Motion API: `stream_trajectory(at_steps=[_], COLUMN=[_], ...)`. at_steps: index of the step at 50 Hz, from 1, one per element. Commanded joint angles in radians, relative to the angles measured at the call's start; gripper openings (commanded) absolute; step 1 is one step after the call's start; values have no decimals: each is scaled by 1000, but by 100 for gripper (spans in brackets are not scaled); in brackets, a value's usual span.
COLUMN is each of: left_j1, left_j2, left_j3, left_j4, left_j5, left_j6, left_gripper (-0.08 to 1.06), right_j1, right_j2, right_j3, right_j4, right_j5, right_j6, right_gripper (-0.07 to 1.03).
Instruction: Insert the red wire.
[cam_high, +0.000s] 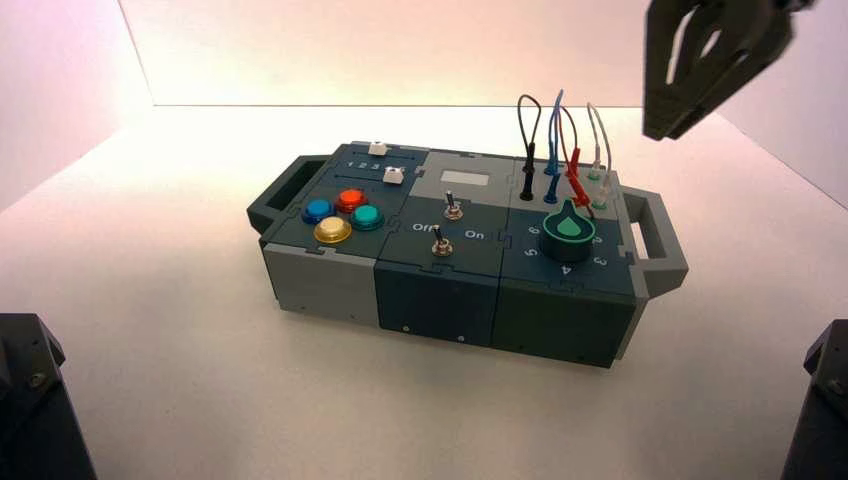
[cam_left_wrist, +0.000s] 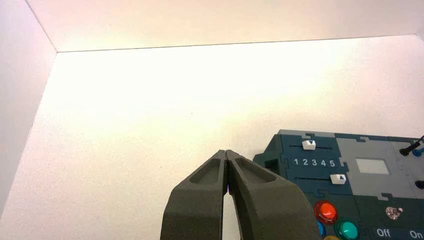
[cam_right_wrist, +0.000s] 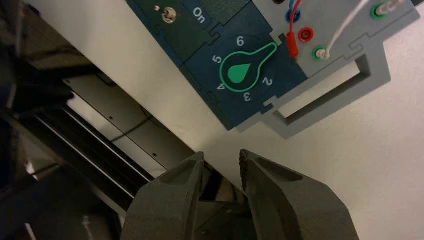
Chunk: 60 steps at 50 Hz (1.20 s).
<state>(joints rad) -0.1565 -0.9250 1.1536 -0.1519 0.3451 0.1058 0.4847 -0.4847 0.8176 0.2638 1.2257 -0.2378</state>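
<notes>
Red wire (cam_high: 563, 112): thin, glossy, bent into a narrow upright loop above the far right part of the box (cam_right_wrist: 325, 90), between the blue wire (cam_high: 551, 125) and the white wire (cam_high: 604, 130). Slim red plug (cam_right_wrist: 292, 45) at the near end, metal tip out in the open, tilted over the dark knob panel, just beside the red-ringed socket (cam_right_wrist: 306, 34). Other red plug (cam_high: 574, 162) farther back, at the rear of the same grey panel; seating, cannot tell. Black wire (cam_high: 521, 115) looped to the left of the blue one. Green-and-black knob (cam_right_wrist: 245, 70) close by, pointer between 6 and 2.

Right gripper (cam_right_wrist: 222, 156) above and to the right of the box, jaws apart with a gap between. Left gripper (cam_left_wrist: 225, 151) parked over the table to the left of the box, jaws together.

Table (cam_high: 180, 300): pale, smooth, brightly lit toward the back, faintly pinkish. Plain light walls (cam_high: 390, 50) behind and at both sides, thin dark seam along the back. Dark metal rails (cam_right_wrist: 90, 145) beyond the table's near edge.
</notes>
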Motion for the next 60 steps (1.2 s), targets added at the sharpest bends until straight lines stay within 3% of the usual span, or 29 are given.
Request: stream_trajectory(at_steps=[1, 19, 23, 60], left_j1=[-3, -3, -3, -3], left_j2=[5, -9, -20, -54], left_j3=[-34, -34, -31, -28], left_j4=[0, -2, -2, -3], left_j5=[-6, -6, -6, -8], left_j6=[2, 0, 0, -2], left_gripper=[-3, -3, -3, -3], right_j1=[15, 43, 46, 52], right_j2=[74, 360, 410, 506], right_j3=[-72, -170, -189, -247], right_j4=[-26, -98, -120, -189], right_j5=[-9, -72, -81, -81], right_j6=[-18, -21, -21, -21], right_gripper=[41, 41, 46, 50])
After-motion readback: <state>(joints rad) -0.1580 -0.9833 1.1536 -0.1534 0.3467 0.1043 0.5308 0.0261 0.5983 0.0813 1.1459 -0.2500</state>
